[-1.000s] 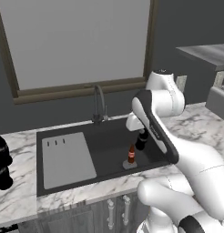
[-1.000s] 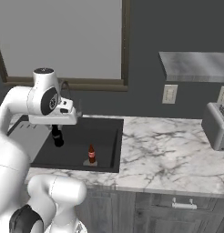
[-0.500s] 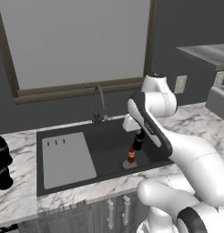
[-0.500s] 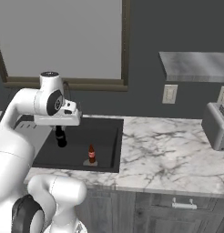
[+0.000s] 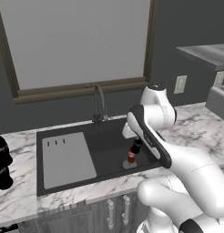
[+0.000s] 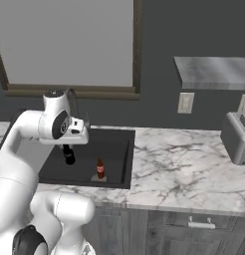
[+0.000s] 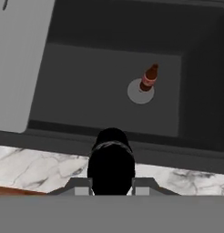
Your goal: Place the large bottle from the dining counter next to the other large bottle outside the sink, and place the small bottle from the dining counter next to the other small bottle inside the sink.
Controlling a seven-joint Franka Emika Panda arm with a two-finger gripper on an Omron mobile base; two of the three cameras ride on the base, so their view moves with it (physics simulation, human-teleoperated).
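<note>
Gripper [image 7: 111,189] jaws clamp the black bottle [image 7: 111,166], leaving its label in view; red bottle [image 7: 149,78] stands at one o'clock in the sink [image 7: 86,73].

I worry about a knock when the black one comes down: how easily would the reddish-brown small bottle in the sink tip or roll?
The reddish-brown small bottle is tall and narrow, standing on the drain disc in the sink, so it likely tips easily. Being round, it would probably roll once down.

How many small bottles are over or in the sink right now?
2. The reddish-brown small bottle stands upright on the sink floor by the drain. The black small bottle is clamped in the gripper above the basin, to its left in the right base view.
</note>
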